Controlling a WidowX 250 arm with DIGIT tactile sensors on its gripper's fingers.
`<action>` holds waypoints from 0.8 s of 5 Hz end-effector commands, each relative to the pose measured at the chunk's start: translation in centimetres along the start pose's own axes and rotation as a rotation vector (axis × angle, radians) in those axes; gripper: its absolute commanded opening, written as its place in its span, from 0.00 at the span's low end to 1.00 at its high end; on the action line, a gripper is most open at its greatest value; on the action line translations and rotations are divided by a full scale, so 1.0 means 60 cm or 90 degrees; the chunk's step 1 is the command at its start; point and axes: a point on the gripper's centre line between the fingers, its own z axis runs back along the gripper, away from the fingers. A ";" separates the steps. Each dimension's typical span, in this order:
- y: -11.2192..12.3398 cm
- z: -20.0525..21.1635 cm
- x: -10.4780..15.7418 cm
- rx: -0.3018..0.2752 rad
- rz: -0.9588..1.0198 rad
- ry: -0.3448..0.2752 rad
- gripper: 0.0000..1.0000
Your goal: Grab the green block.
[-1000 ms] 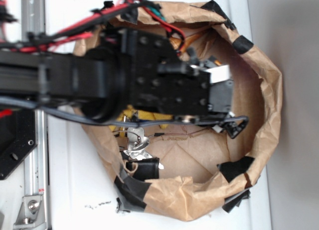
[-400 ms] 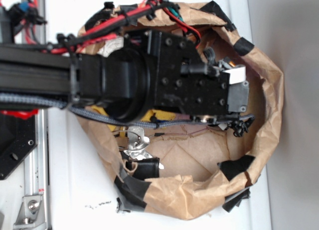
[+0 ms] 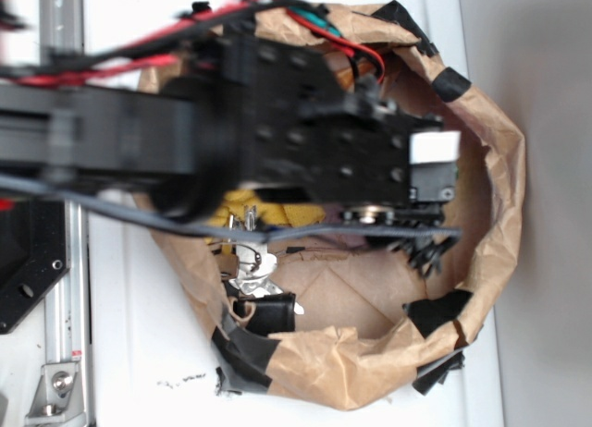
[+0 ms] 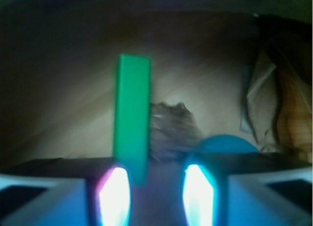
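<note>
A: Where was the green block seen?

B: In the wrist view it was seen lying flat, lengthwise up the picture, on the brown paper floor, its lower end just beside the glowing left fingertip and overlapping that fingertip's inner edge. In the exterior view it was hidden under the arm.

A: And how were the jaws held?

B: They were parted — a clear gap was seen between the two lit fingertips, and nothing was clamped in it. The gripper was pointed into the crumpled paper bag, whose rim was patched with black tape. Whether the block was touched by the finger could not be told, as the picture was blurred.

A: Was anything else noted near the block?

B: A teal-blue ball was seen behind the right fingertip, only its upper curve showing, and a dark fuzzy clump lay between the ball and the block. In the exterior view a small metal piece was seen on the bag floor below the arm, and the bag sat on a white desk.
</note>
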 end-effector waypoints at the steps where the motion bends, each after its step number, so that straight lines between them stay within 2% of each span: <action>1: 0.017 0.104 -0.001 -0.053 -0.155 -0.015 0.00; 2: 0.016 0.087 0.013 -0.030 -0.192 -0.009 0.02; 3: 0.008 0.047 0.042 -0.012 -0.316 -0.031 1.00; 4: 0.008 0.020 0.065 -0.003 -0.315 -0.085 1.00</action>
